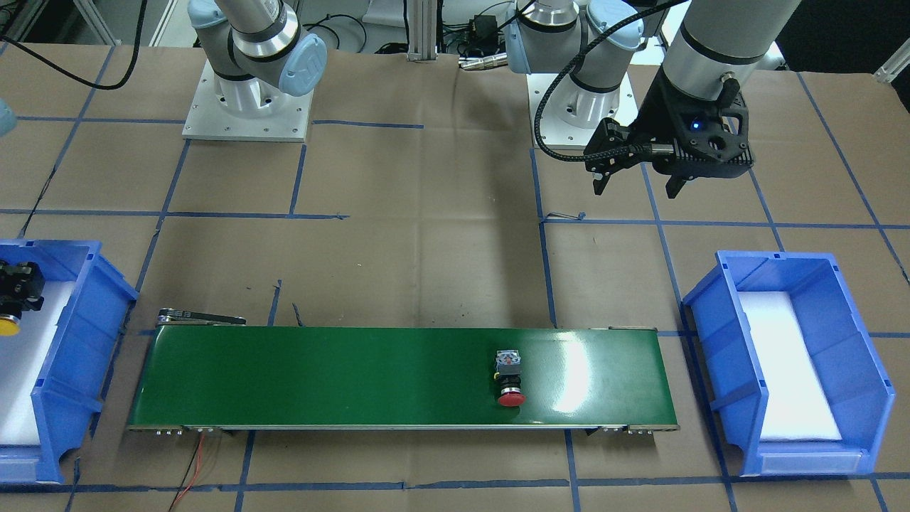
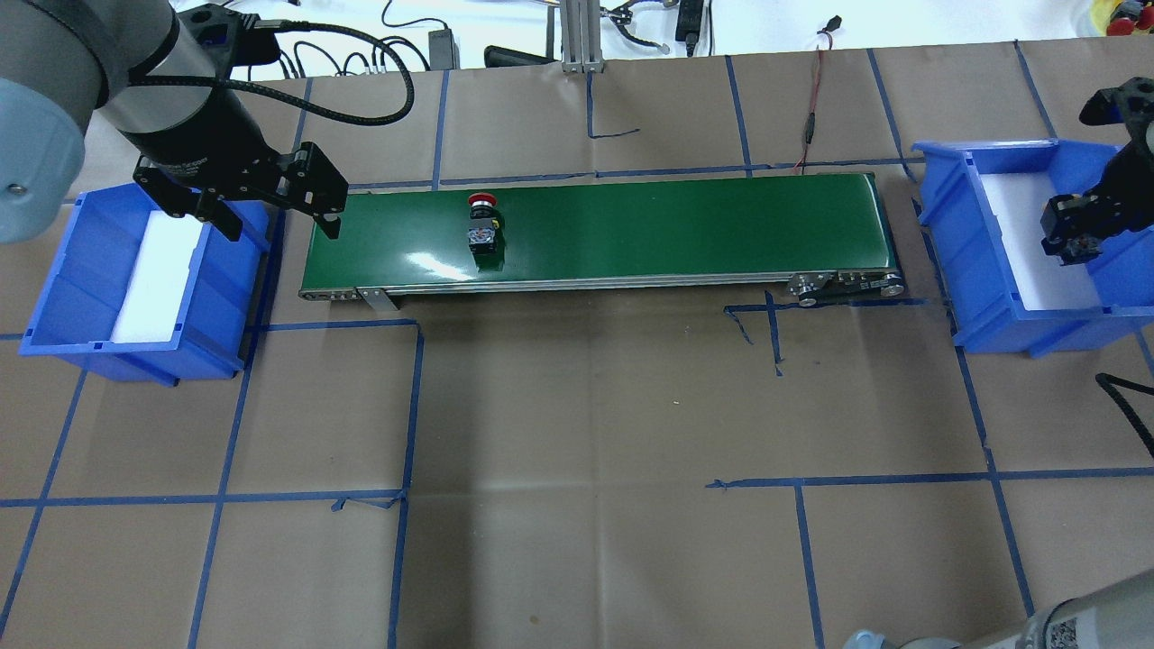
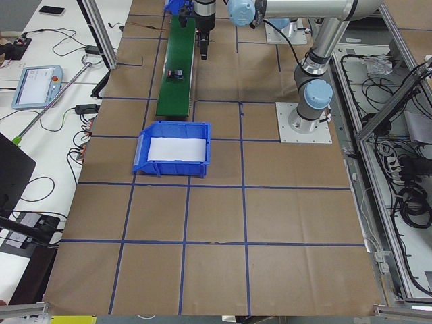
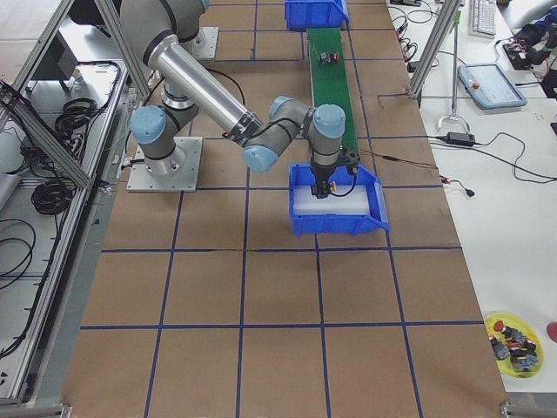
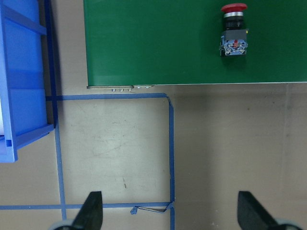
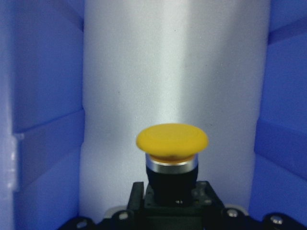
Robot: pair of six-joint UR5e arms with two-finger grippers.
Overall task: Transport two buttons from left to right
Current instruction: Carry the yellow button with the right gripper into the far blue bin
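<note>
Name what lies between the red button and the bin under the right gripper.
Bare green belt, then a narrow strip of papered table, in the overhead view.

A button [image 1: 510, 380] lies on the conveyor [image 1: 320, 377] between two bins [image 1: 711, 341].

Bright overhead light, glare on belt [image 1: 577, 375]

- Robotics lab
- bench [image 3: 216, 223] papered brown, blue tape grid
- robot arms [image 4: 209, 91] bolted on mounting plates [image 1: 245, 117]
- teach pendant [image 3: 35, 86], loose cables [image 3: 405, 196], aluminium struts [image 3: 98, 34] alongside
</note>
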